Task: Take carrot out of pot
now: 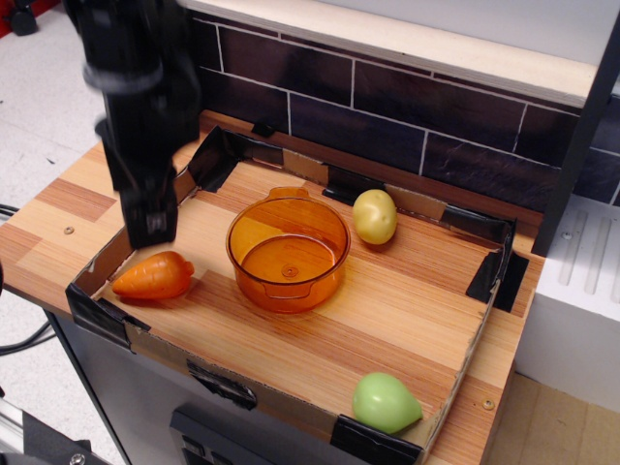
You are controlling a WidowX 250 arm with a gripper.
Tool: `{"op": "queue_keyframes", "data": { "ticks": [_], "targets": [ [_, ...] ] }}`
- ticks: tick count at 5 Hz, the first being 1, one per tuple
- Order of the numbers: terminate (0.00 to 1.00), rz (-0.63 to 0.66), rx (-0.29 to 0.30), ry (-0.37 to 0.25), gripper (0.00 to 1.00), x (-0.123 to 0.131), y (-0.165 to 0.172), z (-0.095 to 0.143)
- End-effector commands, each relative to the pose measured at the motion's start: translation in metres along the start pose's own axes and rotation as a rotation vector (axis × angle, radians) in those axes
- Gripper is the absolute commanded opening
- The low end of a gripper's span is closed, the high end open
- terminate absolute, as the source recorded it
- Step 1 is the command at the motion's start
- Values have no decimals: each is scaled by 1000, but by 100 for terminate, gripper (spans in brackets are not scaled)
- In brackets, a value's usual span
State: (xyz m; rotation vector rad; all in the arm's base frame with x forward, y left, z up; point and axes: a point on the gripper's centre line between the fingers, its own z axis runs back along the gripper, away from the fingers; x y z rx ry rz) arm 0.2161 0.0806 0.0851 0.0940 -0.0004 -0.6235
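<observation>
The orange carrot (153, 276) lies on its side on the wooden tray floor, left of the pot and apart from it, near the tray's front left corner. The translucent orange pot (288, 249) stands upright in the middle of the tray and holds nothing. My gripper (153, 229) hangs above and just behind the carrot, lifted clear of it and holding nothing. I cannot tell whether it is open or shut.
A yellow-green round fruit (374, 216) sits behind the pot to the right. A light green pear-shaped toy (385, 403) lies at the tray's front right. The tray has low cardboard walls (97, 310). A dark brick wall (387, 107) stands behind.
</observation>
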Motion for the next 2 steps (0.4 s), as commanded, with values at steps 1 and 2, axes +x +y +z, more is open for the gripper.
{"op": "queue_keyframes", "data": {
  "ticks": [1, 2],
  "targets": [
    [0, 17, 4, -23, 100, 4, 22, 31],
    [100, 17, 4, -23, 100, 4, 22, 31]
  ]
}}
